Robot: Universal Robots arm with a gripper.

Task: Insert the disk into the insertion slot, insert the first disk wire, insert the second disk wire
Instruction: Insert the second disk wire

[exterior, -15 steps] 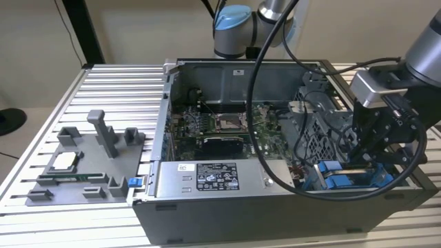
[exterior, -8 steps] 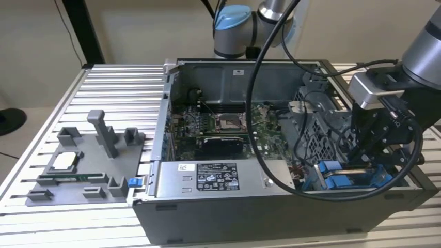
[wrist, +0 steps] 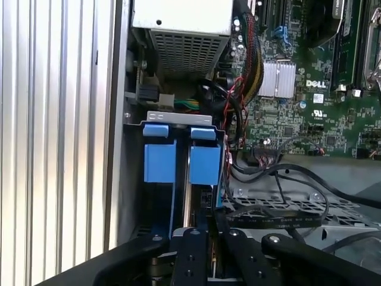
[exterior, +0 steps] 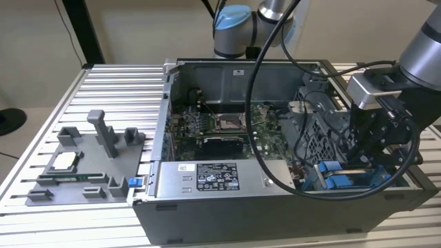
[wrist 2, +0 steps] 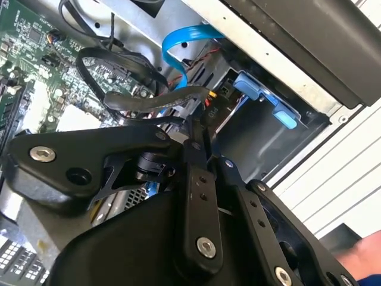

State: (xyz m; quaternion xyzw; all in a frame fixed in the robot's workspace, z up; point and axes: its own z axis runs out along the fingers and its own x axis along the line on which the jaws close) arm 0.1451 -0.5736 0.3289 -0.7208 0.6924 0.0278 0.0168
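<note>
Exterior view: the arm's gripper (exterior: pixel 368 157) reaches down into the open computer case (exterior: pixel 227 217), which lies on its side on the slatted worktop (exterior: pixel 110 88) so that its interior faces up for access. It works at the case's corner nearest the exterior view's right, where the insertion slot (exterior: pixel 337 178) shows its bright blue rails.

In the first wrist view, two blue tabs stand side by side in the insertion slot (wrist: pixel 178 161), hard against the case's side wall, and the gripper (wrist: pixel 202 253) sits directly over that bay. A metal edge between the blue rails may be the disk, seated deep in the bay, though this is a judgement.

In the second wrist view the fingers (wrist 2: pixel 199 196) appear drawn close together near a dark cable (wrist 2: pixel 149 98); whether they pinch anything cannot be told.

The grey fixture tray (exterior: pixel 82 170) sits near the worktop's opposite edge, close beside the case.
</note>
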